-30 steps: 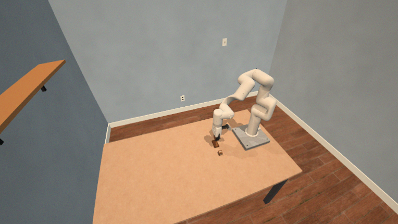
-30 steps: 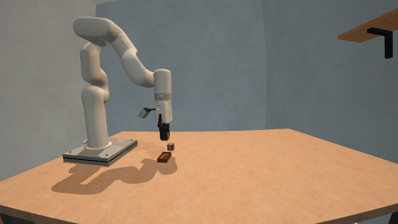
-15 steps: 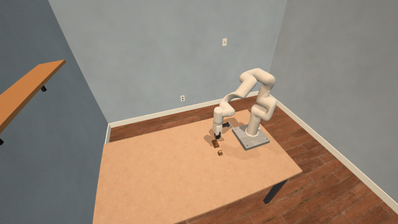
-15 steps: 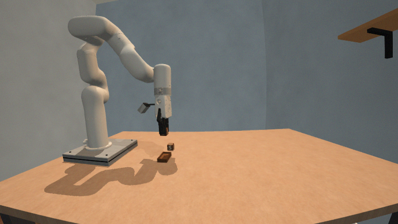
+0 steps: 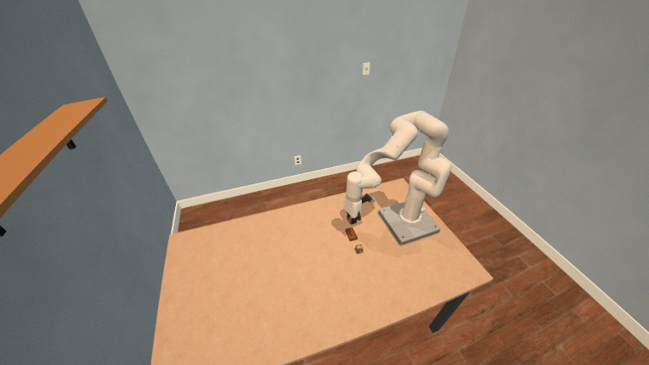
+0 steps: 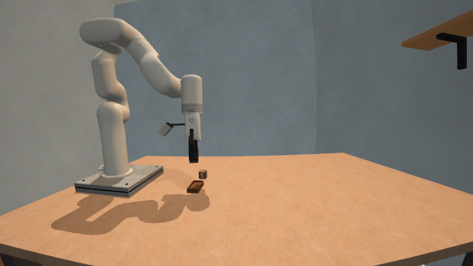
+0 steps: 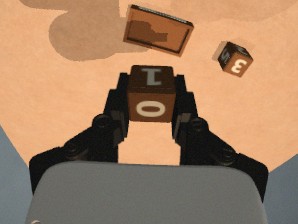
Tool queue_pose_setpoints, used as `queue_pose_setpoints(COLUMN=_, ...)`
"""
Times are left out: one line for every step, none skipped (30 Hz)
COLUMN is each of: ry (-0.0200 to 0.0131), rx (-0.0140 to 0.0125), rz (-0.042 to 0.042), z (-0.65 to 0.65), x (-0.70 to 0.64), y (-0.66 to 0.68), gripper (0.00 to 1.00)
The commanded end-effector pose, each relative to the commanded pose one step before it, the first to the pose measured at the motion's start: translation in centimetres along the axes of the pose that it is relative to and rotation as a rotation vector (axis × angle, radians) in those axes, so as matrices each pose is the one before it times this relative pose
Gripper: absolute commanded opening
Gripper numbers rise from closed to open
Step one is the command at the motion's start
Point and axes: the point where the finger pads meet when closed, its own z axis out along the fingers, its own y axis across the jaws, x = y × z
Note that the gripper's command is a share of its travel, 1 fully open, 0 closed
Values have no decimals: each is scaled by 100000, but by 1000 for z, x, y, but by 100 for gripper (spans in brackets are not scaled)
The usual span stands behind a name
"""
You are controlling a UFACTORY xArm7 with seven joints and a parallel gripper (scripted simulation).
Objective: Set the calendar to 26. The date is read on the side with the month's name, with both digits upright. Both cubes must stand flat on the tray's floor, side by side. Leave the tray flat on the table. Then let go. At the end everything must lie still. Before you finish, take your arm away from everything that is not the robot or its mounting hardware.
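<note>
The tray lies on the table, with one cube near it. Above the table, the gripper points down, clamped on the other cube, which shows 1 and 0. The arm arches up from its base and bends down to a vertical wrist.

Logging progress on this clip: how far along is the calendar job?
Nothing looks finished beyond the tray lying flat. In hand: the gripper holds the 0/1 cube aloft. Left: seating both cubes, including the 3/5 cube on the table, showing 26, then letting go.
</note>
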Motion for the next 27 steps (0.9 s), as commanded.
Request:
queue_pose_setpoints(ry=-558, rx=-1528, rz=-17317, z=-35, x=60, y=-1289, gripper=29)
queue_pose_setpoints(ry=-8, rx=-4, rz=-2091, z=9, x=60, y=-155, gripper=29)
queue_pose_setpoints(ry=-15, rx=-7, rz=-4088, z=18, x=126, y=-300, gripper=29)
queue_pose_setpoints(ry=-8, rx=-3, rz=-2293, z=10, x=79, y=-165, gripper=29)
queue_pose_setpoints(ry=-12, rx=-4, rz=-3831, z=18, x=140, y=-271, gripper=29)
queue_pose_setpoints(ry=0, rx=0, rz=0, z=0, x=0, y=0, gripper=29)
queue_pose_setpoints(ry=0, rx=0, rz=0, z=0, x=0, y=0, gripper=29)
queue_pose_setpoints(ry=-8, rx=-2, rz=-2795, z=13, x=111, y=-194, gripper=29)
queue_pose_setpoints(ry=-15, rx=0, rz=-6812, z=32, x=290, y=-462, gripper=29)
queue_pose_setpoints(ry=-5, rx=1, rz=-3361, z=16, x=161, y=-216, gripper=29)
queue_pose_setpoints(ry=-3, rx=1, rz=-2124, z=10, x=107, y=-133, gripper=29)
queue_pose_setpoints(ry=-2, rx=1, rz=-1453, z=7, x=76, y=-89, gripper=29)
queue_pose_setpoints(ry=-3, rx=4, rz=-4485, z=22, x=240, y=-270, gripper=29)
queue_pose_setpoints(ry=0, rx=3, rz=-2516, z=13, x=143, y=-144, gripper=29)
queue_pose_setpoints(ry=1, rx=5, rz=-3610, z=19, x=212, y=-201, gripper=29)
queue_pose_setpoints(ry=2, rx=4, rz=-3126, z=16, x=191, y=-166, gripper=29)
queue_pose_setpoints(ry=0, rx=0, rz=-265, z=1, x=17, y=-13, gripper=29)
queue_pose_setpoints(ry=8, rx=9, rz=-5961, z=32, x=380, y=-300, gripper=29)
queue_pose_setpoints(ry=2, rx=2, rz=-975, z=5, x=65, y=-45, gripper=29)
queue_pose_setpoints(ry=12, rx=8, rz=-4895, z=27, x=332, y=-220, gripper=29)
queue_pose_setpoints(ry=5, rx=3, rz=-1915, z=11, x=135, y=-79, gripper=29)
queue_pose_setpoints(ry=13, rx=6, rz=-4036, z=22, x=289, y=-159, gripper=29)
queue_pose_setpoints(ry=0, rx=0, rz=0, z=0, x=0, y=0, gripper=29)
queue_pose_setpoints(ry=0, rx=0, rz=0, z=0, x=0, y=0, gripper=29)
queue_pose_setpoints(ry=10, rx=4, rz=-2587, z=15, x=190, y=-93, gripper=29)
queue_pose_setpoints(ry=28, rx=8, rz=-6379, z=36, x=478, y=-213, gripper=29)
queue_pose_setpoints(ry=21, rx=4, rz=-3989, z=23, x=309, y=-110, gripper=29)
